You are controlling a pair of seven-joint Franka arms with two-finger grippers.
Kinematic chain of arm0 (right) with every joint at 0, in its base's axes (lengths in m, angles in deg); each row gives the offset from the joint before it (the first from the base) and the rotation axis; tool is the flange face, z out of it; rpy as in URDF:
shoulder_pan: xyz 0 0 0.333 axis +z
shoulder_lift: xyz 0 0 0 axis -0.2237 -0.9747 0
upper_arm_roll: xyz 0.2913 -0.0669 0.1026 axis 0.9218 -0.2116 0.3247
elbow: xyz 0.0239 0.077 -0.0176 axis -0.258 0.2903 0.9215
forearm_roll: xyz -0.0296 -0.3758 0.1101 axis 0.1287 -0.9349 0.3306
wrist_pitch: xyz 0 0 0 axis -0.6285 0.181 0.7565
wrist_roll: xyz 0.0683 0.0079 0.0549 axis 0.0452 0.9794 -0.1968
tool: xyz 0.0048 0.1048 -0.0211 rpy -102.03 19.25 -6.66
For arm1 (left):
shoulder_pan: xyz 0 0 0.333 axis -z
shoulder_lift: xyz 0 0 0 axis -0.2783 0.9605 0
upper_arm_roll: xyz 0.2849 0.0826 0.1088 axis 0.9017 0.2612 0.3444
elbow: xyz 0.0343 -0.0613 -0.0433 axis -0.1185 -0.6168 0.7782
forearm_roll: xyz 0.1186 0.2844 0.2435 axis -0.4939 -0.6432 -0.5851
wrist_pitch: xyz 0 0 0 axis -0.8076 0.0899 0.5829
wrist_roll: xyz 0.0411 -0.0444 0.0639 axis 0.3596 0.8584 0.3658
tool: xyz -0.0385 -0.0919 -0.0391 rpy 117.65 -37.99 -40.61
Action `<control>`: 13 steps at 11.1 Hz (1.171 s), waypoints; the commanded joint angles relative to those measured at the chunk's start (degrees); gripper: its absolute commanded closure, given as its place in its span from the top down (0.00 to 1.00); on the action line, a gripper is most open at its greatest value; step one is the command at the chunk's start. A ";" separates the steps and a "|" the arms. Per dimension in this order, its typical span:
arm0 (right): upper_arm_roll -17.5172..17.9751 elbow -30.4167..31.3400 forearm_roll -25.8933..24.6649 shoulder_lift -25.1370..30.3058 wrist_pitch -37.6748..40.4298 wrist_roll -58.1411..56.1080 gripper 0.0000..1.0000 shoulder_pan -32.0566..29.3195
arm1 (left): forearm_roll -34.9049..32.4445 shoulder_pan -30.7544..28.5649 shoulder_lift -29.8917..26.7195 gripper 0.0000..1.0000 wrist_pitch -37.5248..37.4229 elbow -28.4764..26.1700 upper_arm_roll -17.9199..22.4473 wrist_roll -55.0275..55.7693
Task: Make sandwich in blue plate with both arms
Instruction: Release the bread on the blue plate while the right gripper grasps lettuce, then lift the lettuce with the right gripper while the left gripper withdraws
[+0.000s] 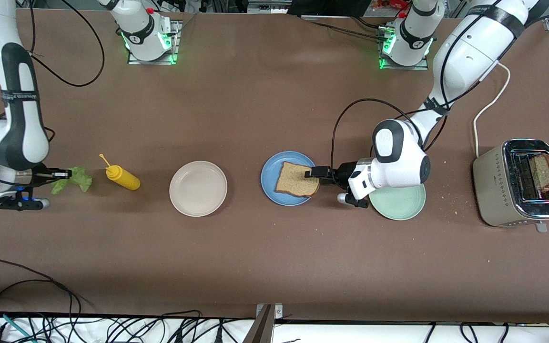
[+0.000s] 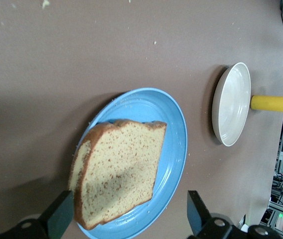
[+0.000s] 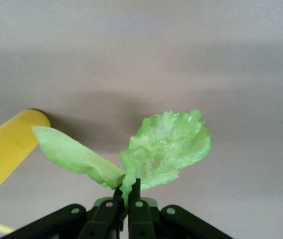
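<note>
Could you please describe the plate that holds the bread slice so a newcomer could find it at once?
On the brown table, three round plates lie in a row between the yellow mustard bottle and the toaster. The middle one is the blue plate, at the open left hand. Only it is blue and holds a bread slice; the beige plate and mint-green plate hold nothing.

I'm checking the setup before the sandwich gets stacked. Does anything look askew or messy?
The bread slice lies off-center on the blue plate, its edge overhanging the rim toward the open left gripper. Crumbs are scattered beside the toaster. The right gripper, shut on the lettuce leaf, looks fine.
</note>
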 commanded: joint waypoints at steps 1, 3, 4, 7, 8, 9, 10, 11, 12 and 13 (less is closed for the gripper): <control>0.33 -8.91 0.39 0.37 10.08 -2.03 0.00 -0.24 | -0.43 -4.92 -3.55 1.00 -1.60 -2.65 0.37 -7.15; 0.86 -13.23 0.91 0.37 14.75 -1.50 0.00 0.11 | -7.62 -8.70 -4.87 1.00 -2.83 -2.39 0.37 -7.17; 2.17 -14.64 0.92 0.37 16.42 -0.81 0.00 0.28 | -10.70 -10.64 -5.83 1.00 -3.28 -2.30 0.37 -7.08; 8.92 -19.57 0.39 0.37 20.74 8.65 0.00 0.37 | -23.16 -16.52 -9.78 1.00 -8.70 0.15 1.06 -6.46; 12.00 -19.84 0.39 0.37 20.92 13.13 0.00 0.37 | -27.39 -18.72 -10.75 1.00 -12.99 2.77 1.33 -6.46; 14.99 -20.02 0.39 0.37 20.92 18.22 0.00 0.37 | -31.35 -21.09 -12.15 1.00 -17.82 5.41 1.33 -6.46; 18.24 -20.02 0.39 0.28 20.49 23.75 0.00 0.37 | -34.87 -22.07 -14.52 1.00 -23.61 8.05 1.33 -6.38; 21.23 -19.93 0.39 0.02 20.14 28.94 0.00 0.37 | -37.25 -22.17 -16.45 1.00 -29.33 10.68 1.51 -4.98; 23.78 -19.93 0.47 -0.42 18.83 33.52 0.00 0.64 | -39.36 -22.17 -18.04 1.00 -34.00 13.32 1.68 -2.62; 26.33 -19.84 0.48 -1.21 16.90 38.00 0.00 1.07 | -41.21 -22.08 -19.45 1.00 -38.22 15.96 1.69 -0.59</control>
